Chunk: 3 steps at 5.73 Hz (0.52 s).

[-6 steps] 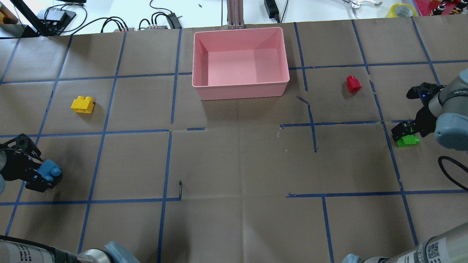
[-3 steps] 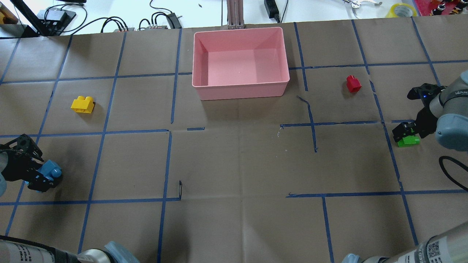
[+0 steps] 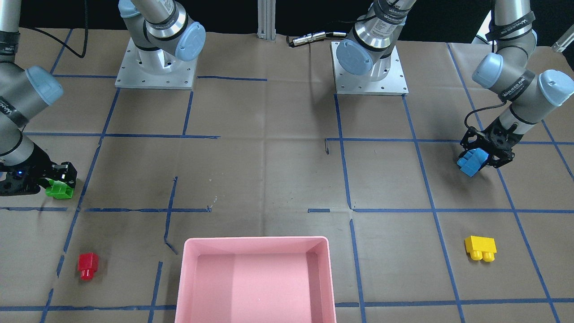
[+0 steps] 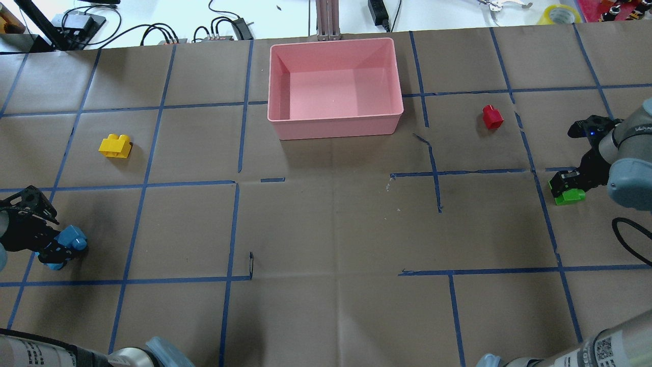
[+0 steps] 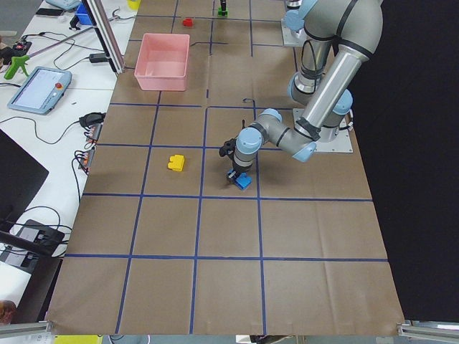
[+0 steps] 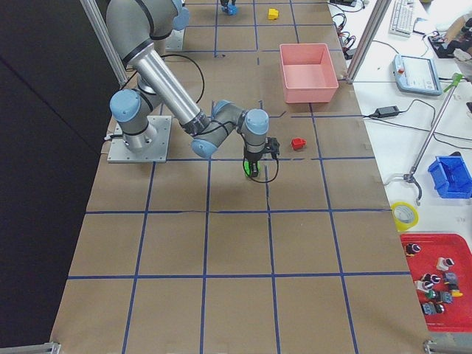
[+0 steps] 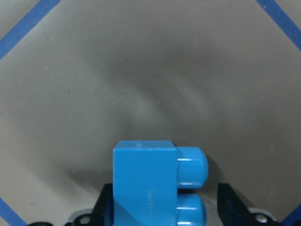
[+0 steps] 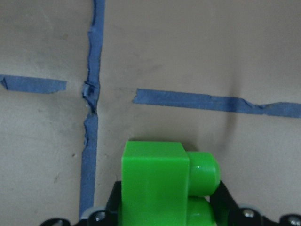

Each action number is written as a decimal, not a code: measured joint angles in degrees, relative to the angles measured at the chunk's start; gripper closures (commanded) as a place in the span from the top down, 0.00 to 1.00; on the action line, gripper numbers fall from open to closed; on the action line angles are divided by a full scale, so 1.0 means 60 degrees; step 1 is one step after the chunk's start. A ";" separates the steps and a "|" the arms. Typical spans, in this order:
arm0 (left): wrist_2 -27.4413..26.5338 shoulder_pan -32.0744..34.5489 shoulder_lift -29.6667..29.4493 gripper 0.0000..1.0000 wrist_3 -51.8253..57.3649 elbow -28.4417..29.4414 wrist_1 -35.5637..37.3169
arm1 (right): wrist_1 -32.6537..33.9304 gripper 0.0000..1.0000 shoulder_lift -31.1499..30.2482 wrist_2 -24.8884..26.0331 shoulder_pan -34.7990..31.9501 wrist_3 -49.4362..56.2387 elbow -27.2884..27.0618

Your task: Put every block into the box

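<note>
While the left gripper (image 4: pixel 58 250) is still closing around the blue brick (image 4: pixel 71 237) and the right gripper (image 4: pixel 563 183) clamps the green brick (image 4: pixel 570 196), either could slip during a fast swing toward the box (image 4: pixel 336 120), well apart from both

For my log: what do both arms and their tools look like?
The left arm and right arm are silver-grey tubes with pale blue joint caps and black lettered bands. The left tool and right tool are black and open-framed. A thin black cable loops by the left wrist.
</note>
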<state>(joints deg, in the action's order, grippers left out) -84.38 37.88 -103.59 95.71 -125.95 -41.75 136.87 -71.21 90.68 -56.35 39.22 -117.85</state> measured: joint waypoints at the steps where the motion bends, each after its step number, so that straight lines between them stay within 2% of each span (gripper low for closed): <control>1: -0.0010 0.0000 0.0012 0.13 -0.0017 0.0015 0.0050 | -0.0174 0.09 -0.0089 0.0056 -0.0003 -0.0017 0.0084; 2: -0.0004 0.0003 0.0075 0.08 -0.0105 0.0071 0.0073 | -0.0625 0.09 -0.0269 0.0082 -0.0005 -0.0043 0.0308; 3: 0.0004 0.0037 0.0223 0.07 -0.0266 0.0336 0.0035 | -0.1463 0.09 -0.0575 0.0084 -0.0036 -0.0112 0.0775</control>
<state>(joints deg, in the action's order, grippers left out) -84.35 38.10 -102.25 94.11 -123.93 -41.54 128.09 -74.66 91.19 -56.57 38.54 -113.20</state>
